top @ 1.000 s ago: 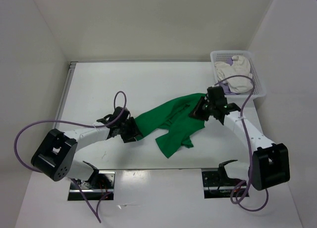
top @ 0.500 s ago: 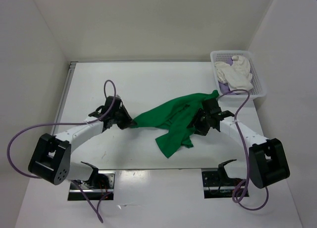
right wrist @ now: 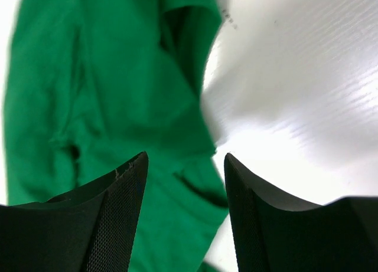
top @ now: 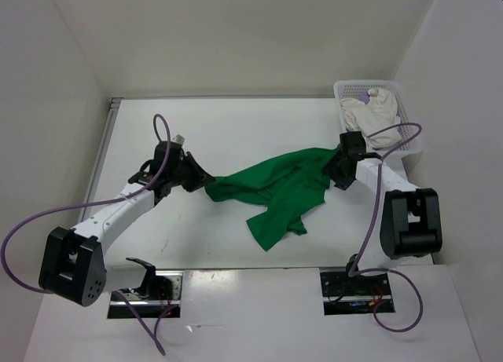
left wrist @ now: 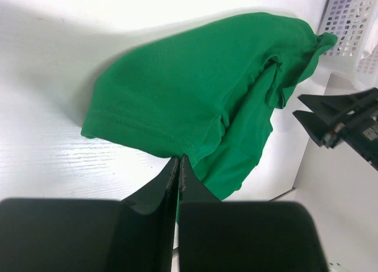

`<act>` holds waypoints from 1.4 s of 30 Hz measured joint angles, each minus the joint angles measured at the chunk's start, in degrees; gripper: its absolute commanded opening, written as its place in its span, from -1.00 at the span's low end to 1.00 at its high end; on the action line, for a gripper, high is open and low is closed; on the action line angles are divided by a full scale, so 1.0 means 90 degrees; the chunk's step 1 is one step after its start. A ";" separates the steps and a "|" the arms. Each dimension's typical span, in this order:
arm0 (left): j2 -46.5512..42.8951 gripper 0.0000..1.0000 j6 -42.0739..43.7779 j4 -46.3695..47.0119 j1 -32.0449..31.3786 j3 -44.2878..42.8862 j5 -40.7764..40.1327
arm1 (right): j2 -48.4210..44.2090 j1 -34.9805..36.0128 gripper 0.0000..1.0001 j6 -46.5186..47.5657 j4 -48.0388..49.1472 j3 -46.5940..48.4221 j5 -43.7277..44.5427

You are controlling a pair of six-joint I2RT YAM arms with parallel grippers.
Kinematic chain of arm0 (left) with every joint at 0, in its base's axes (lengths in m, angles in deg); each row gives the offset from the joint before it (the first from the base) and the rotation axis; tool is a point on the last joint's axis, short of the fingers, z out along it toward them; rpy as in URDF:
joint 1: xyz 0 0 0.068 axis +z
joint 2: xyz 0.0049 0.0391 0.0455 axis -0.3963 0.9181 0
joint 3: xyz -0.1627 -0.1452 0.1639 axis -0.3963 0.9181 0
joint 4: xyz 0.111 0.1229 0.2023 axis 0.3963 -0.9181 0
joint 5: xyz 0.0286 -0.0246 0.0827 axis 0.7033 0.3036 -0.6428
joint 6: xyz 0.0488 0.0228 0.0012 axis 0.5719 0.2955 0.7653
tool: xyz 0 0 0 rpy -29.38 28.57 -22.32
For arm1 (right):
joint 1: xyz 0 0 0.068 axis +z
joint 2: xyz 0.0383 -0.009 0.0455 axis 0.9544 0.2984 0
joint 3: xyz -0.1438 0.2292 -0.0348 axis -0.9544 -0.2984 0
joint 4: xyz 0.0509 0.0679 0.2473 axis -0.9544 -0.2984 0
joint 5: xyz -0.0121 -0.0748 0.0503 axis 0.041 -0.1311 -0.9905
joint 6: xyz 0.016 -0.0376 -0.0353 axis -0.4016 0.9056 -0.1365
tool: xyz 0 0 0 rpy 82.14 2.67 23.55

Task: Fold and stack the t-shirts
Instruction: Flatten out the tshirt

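A bright green t-shirt (top: 275, 191) lies crumpled in the middle of the table, stretched out toward the left. My left gripper (top: 203, 181) is shut on its left hem, and the left wrist view shows the cloth (left wrist: 195, 89) pinched between the closed tips (left wrist: 179, 160). At the shirt's right end my right gripper (top: 336, 168) stands open. Its jaws (right wrist: 184, 160) hover over the green cloth (right wrist: 100, 95) and hold nothing. A white t-shirt (top: 374, 115) sits bunched in the basket.
The white perforated basket (top: 412, 142) stands at the far right corner, just behind the right arm. Purple cables loop off both arms. The table's left edge (top: 102, 154) meets the wall. Bare white table (right wrist: 295, 95) shows to the right of the shirt.
My left gripper closed on the shirt's left hem and drew it left and away from me. My right gripper opened, let go of the shirt and moved to its right end.
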 measured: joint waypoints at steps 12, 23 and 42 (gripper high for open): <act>0.0080 -1.00 0.0022 0.0005 0.0029 -0.0061 0.0223 | 0.1071 0.0090 -0.93 0.0294 0.0398 0.0308 -0.0364; -0.0267 -1.00 0.0146 -0.0573 0.1630 -0.1489 0.0865 | 0.0051 0.0998 -1.00 0.0444 -0.0877 0.2429 -0.0289; -0.0376 -1.00 0.1637 -0.2409 0.2263 -0.8762 0.0068 | -0.1163 0.1273 -1.00 0.0865 -0.2222 0.9872 -0.1685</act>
